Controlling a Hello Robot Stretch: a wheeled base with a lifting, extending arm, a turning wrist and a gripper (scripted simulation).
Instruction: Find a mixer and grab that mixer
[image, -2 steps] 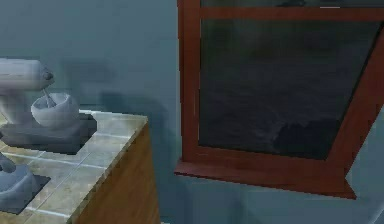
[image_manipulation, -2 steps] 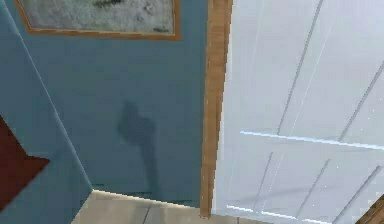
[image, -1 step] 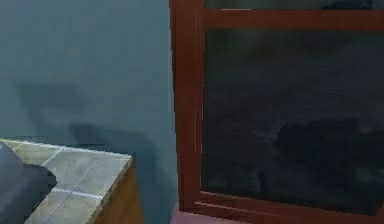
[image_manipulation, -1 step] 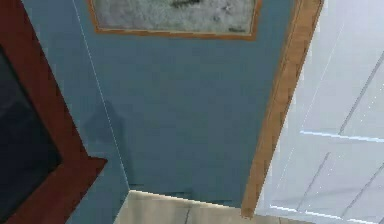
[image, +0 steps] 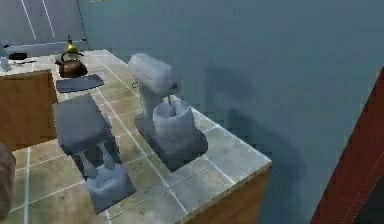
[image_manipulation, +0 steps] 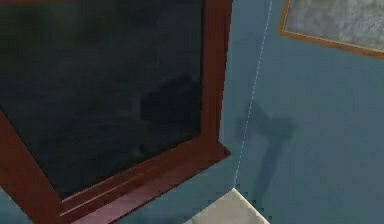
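A grey stand mixer (image: 162, 108) with a bowl under its head stands on the tiled countertop (image: 225, 160) near the blue wall, in the middle of the forward view. Left of it stands a second grey appliance (image: 90, 150) with a dark boxy top, closer to the counter's front.
A kettle (image: 70, 62) and a dark flat mat (image: 78, 83) lie farther back on the counter, beside a wooden cabinet (image: 25, 105). A dark red door frame (image: 355, 170) rises at the forward view's right. The arm side view holds a dark window with a red frame (image_manipulation: 215, 90) and a wall picture (image_manipulation: 335, 25).
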